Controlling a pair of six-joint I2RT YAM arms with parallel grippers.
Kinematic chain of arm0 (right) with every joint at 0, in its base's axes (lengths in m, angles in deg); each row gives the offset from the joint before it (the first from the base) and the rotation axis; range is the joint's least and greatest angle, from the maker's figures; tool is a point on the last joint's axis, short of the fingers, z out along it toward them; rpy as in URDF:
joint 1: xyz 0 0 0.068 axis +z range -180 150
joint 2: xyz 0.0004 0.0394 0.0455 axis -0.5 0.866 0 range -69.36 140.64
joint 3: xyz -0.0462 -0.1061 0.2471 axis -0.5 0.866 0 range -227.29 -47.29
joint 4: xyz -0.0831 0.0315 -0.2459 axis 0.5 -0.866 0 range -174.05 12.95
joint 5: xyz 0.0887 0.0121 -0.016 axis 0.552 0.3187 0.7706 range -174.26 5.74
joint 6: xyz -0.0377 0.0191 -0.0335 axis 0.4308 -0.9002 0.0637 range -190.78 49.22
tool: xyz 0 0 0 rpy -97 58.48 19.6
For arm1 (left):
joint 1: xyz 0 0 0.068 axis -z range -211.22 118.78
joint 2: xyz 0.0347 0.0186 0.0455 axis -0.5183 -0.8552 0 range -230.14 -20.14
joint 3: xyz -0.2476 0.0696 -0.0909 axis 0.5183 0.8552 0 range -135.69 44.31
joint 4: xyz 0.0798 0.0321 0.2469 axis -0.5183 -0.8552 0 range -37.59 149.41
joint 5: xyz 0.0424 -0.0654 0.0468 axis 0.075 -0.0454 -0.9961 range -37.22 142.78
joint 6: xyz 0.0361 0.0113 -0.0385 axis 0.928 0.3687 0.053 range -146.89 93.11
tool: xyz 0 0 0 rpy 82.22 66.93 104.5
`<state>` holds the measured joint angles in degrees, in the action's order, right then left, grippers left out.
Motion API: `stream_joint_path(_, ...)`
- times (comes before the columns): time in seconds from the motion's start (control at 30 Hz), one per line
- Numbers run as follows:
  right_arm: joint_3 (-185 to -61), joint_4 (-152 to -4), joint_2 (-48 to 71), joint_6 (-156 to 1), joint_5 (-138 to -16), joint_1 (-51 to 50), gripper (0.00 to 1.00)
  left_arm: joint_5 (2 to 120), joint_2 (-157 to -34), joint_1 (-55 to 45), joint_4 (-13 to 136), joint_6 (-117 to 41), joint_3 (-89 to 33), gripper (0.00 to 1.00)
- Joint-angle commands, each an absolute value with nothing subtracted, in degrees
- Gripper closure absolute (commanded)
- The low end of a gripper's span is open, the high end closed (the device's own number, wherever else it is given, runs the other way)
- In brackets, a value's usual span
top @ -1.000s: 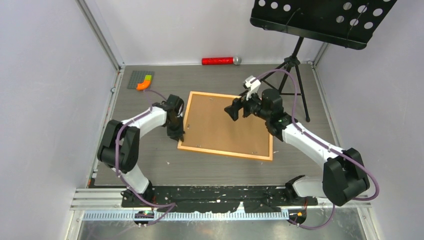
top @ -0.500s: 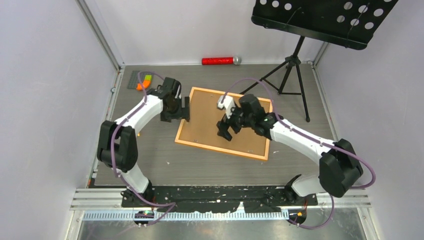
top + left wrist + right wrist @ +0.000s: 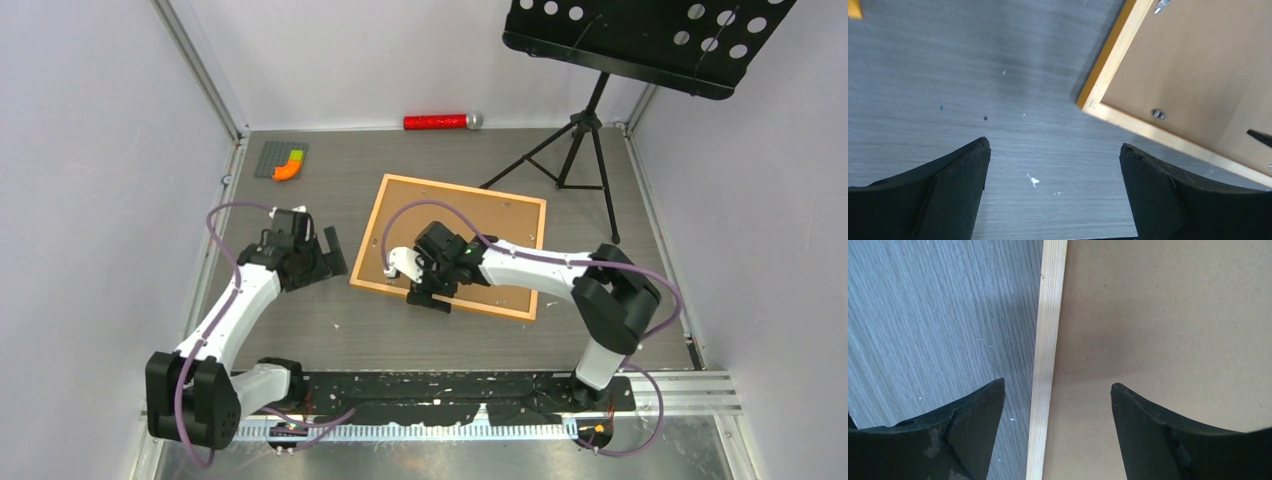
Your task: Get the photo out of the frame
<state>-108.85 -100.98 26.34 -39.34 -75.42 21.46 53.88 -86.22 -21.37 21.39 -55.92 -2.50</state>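
The frame (image 3: 367, 238) lies face down on the table, its thin orange border around a brown backing board (image 3: 480, 220). The photo is hidden under that board. My left gripper (image 3: 322, 262) is open over bare table, just left of the frame's near-left corner (image 3: 1089, 102); nothing sits between its fingers (image 3: 955, 185). My right gripper (image 3: 428, 297) is open, pointing down over the frame's near edge. In the right wrist view its jaws straddle the pale wooden rail (image 3: 1048, 355), one finger over the table, the other over the backing board (image 3: 1158, 315).
Small metal clips (image 3: 1158, 114) hold the backing board. A music stand (image 3: 598, 150) stands at the back right, its black tray (image 3: 640, 40) overhanging. A red cylinder (image 3: 435, 122) lies by the far wall. A grey baseplate with an orange piece (image 3: 282, 160) sits far left.
My left gripper opened, let go of the frame's left edge and drew back toward the near left. My right arm swung from the frame's far side to its near edge. The frame turned slightly.
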Motion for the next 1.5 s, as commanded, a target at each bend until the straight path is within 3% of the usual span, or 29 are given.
stream_joint_path(0.0,-114.2,-105.7,30.0,-36.2,-78.2,23.3,0.20,53.6,-81.4,-21.8,24.8,-59.2,2.7,0.00)
stream_joint_path(0.13,-113.5,-103.9,31.8,-37.8,-79.1,25.3,0.34,54.1,-75.8,-22.0,27.0,-62.0,7.6,0.00)
stream_joint_path(0.2,-113.2,-102.4,32.7,-39.5,-80.6,25.8,0.46,53.5,-72.8,-22.0,27.9,-63.1,9.3,0.00)
stream_joint_path(0.3,-113.4,-101.0,34.1,-40.4,-82.7,25.9,0.51,53.3,-68.1,-22.0,28.8,-64.5,11.5,0.00)
stream_joint_path(0.37,-113.6,-100.5,34.6,-41.1,-83.8,25.9,0.60,51.5,-64.9,-22.0,29.8,-65.2,13.0,0.00)
stream_joint_path(0.47,-113.9,-99.7,33.8,-42.6,-83.5,25.9,0.83,51.2,-60.3,-22.0,30.9,-66.2,15.0,0.00)
stream_joint_path(0.57,-113.5,-97.8,32.2,-45.0,-81.2,26.0,0.93,50.9,-56.2,-22.0,30.9,-66.4,15.8,0.00)
stream_joint_path(0.8,-118.7,-97.8,27.0,-54.1,-76.0,26.0,0.95,56.1,-51.0,-22.0,33.1,-68.0,17.1,0.00)
stream_joint_path(1.1,-135.3,-109.3,27.9,-64.2,-66.9,25.9,0.95,66.0,-49.7,-20.8,50.6,-80.3,23.9,0.00)
stream_joint_path(1.33,-145.3,-113.3,33.3,-71.4,-58.9,26.1,0.95,59.1,-52.8,-16.2,60.3,-88.2,24.6,0.01)
stream_joint_path(1.47,-146.9,-113.0,34.8,-73.4,-58.6,26.2,0.95,56.2,-56.2,-14.7,64.8,-91.9,24.8,0.10)
